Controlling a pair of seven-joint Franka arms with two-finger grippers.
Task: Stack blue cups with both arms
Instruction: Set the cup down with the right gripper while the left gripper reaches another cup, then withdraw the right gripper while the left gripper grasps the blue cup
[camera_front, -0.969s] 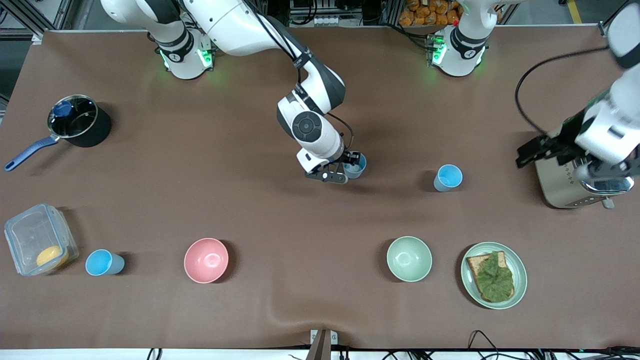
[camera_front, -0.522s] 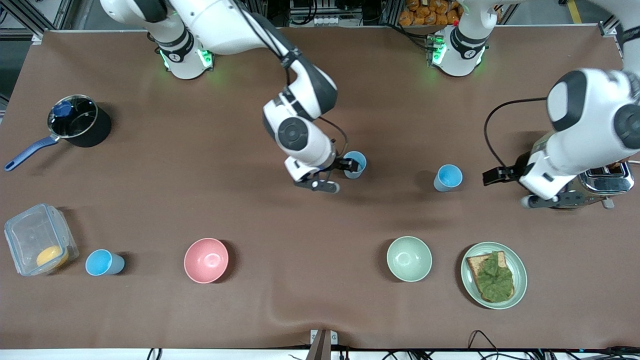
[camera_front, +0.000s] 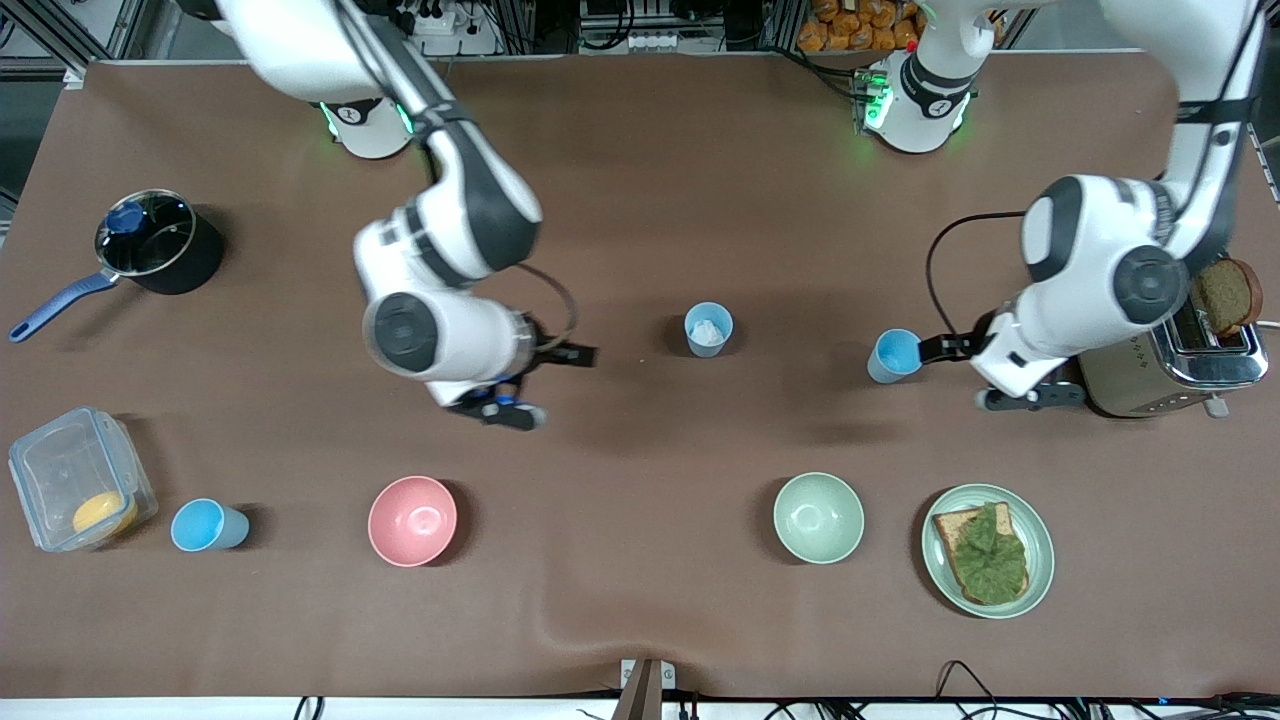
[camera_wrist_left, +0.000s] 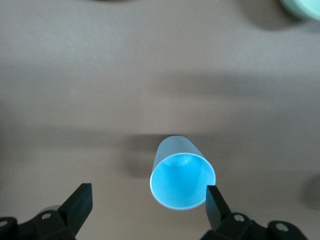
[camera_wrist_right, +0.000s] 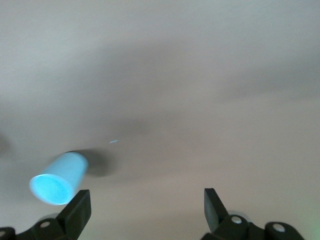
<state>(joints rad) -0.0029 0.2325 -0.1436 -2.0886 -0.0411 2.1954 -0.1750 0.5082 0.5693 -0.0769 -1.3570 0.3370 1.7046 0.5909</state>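
- Front view shows three blue cups: one mid-table, one toward the left arm's end, one by the plastic box.
- Left gripper, fingers spread and empty, lines up on the cup beside it; closing around it looks next.
- Right gripper hangs spread and empty over bare table.

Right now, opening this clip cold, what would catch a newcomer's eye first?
The two white arms: the left claw sits open right beside a blue cup near the toaster, while the right claw hangs open over bare table, holding nothing. Between them stands a second blue cup, its inside whitish, and a third sits beside the clear container.
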